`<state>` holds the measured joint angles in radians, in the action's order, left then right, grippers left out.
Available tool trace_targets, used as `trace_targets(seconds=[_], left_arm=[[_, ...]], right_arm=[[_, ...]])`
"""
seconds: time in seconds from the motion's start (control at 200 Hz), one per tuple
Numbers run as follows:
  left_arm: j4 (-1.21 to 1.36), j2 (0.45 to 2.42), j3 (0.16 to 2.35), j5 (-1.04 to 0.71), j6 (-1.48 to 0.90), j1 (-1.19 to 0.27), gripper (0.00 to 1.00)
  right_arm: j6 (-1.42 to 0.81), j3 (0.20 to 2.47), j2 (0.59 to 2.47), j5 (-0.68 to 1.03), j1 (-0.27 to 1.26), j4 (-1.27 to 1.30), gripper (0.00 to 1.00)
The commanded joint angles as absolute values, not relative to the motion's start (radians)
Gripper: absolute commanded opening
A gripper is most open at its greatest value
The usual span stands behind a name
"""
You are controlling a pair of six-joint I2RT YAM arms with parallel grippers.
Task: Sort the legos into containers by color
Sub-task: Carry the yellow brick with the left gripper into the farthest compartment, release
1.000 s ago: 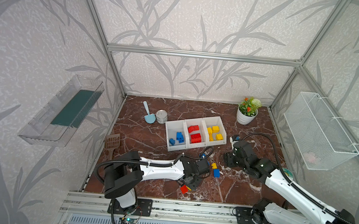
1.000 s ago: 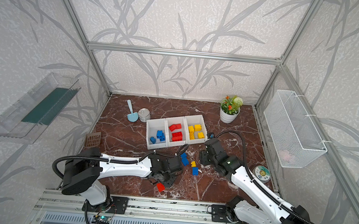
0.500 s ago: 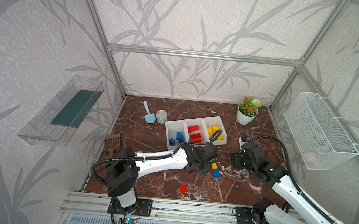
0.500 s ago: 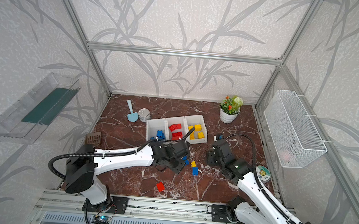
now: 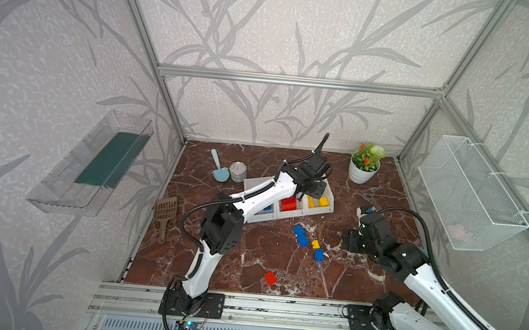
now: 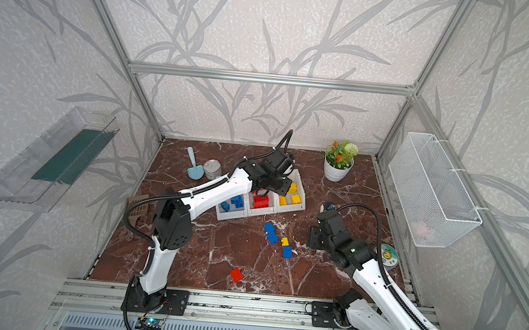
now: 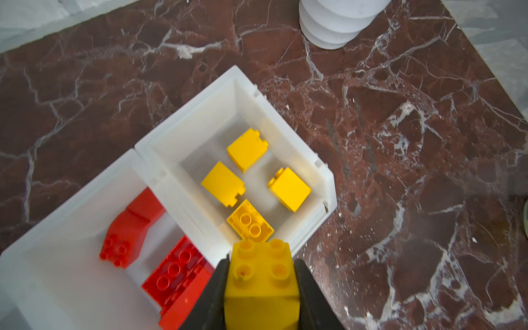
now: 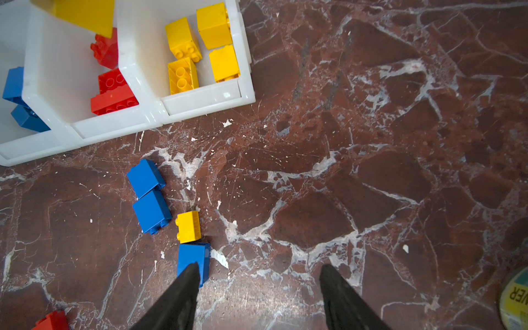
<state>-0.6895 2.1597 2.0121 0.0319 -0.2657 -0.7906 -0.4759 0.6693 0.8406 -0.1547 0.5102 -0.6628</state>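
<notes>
My left gripper (image 7: 261, 263) is shut on a yellow lego (image 7: 261, 283), held above the wall between the red and yellow containers (image 7: 328, 183). In both top views it hangs over the row of three white bins (image 5: 328, 207) (image 6: 302, 205). The bins hold blue, red and yellow bricks. Loose legos lie on the floor: a blue pair (image 8: 148, 194), a yellow one (image 8: 188, 227), another blue one (image 8: 194, 258) and a red one (image 5: 270, 277). My right gripper (image 8: 258, 268) is open and empty just right of that blue brick.
A potted plant (image 5: 364, 168) stands at the back right. A tin can (image 5: 238, 171) and a blue scoop (image 5: 220, 171) sit left of the bins. A brown scoop (image 5: 165, 211) lies at the left edge, and a tape roll (image 6: 387, 255) sits by the right arm. A wire basket (image 5: 470, 193) and a clear tray (image 5: 93, 164) hang on the walls.
My left gripper closed on a yellow brick beside the loose red one, rose and swung back over the bins. The right gripper drew back slightly to the right.
</notes>
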Motion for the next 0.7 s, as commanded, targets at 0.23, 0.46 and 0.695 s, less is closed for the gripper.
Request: trace_targets(seconds=[0.23, 0.46, 0.695], left_arm=[[-0.726, 2.313, 2.184, -0.006, -0.252, -0.747, 0.37], [-0.69, 2.322, 2.176, -0.056, -0.256, -0.742, 0.48], [-0.678, 2.305, 2.154, -0.151, -0.255, -0.721, 0.54]], right_arm=[[-0.48, 0.664, 0.827, -0.124, 0.506, -0.675, 0.67], [-0.48, 0.673, 0.848, -0.13, 0.506, -0.678, 0.67], [-0.48, 0.692, 0.856, -0.141, 0.505, -0.711, 0.68]])
